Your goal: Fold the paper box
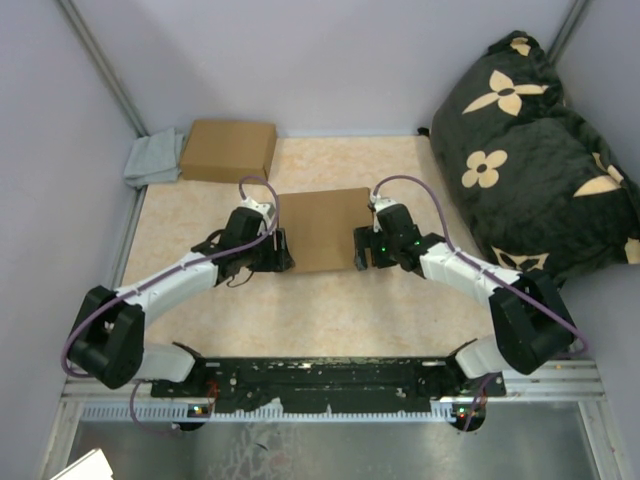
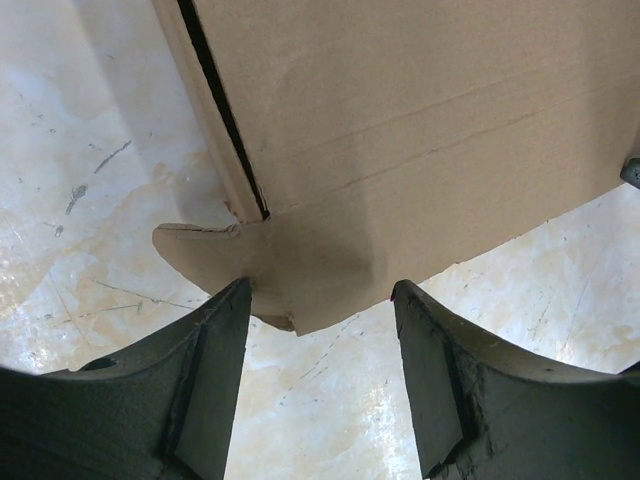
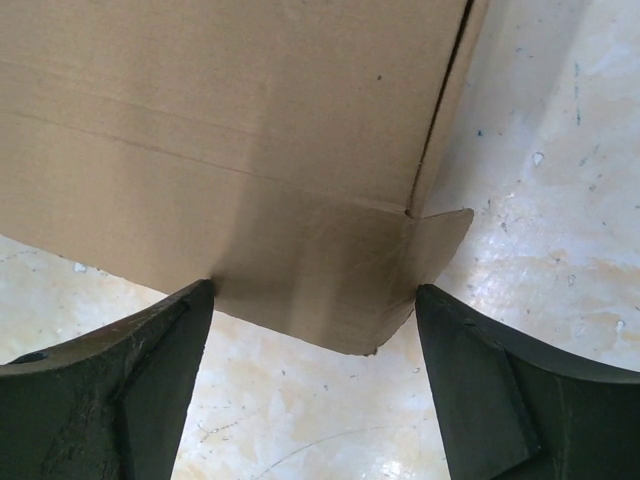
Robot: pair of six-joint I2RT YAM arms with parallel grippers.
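The paper box (image 1: 322, 228) lies flat in the middle of the table, plain brown cardboard with crease lines and a slit. My left gripper (image 1: 283, 250) is open at its left edge. In the left wrist view the box (image 2: 420, 100) fills the top, and a small corner tab (image 2: 200, 250) pokes out just ahead of my left gripper (image 2: 321, 284), whose jaws stand apart and empty. My right gripper (image 1: 360, 248) is open at the box's right edge. In the right wrist view the box (image 3: 220, 100) reaches down between the tips of my right gripper (image 3: 314, 288).
A smooth closed brown carton (image 1: 229, 150) sits at the back left beside a grey cloth (image 1: 155, 160). A black cushion with beige flower prints (image 1: 530, 150) fills the right side. Grey walls close in the back and left.
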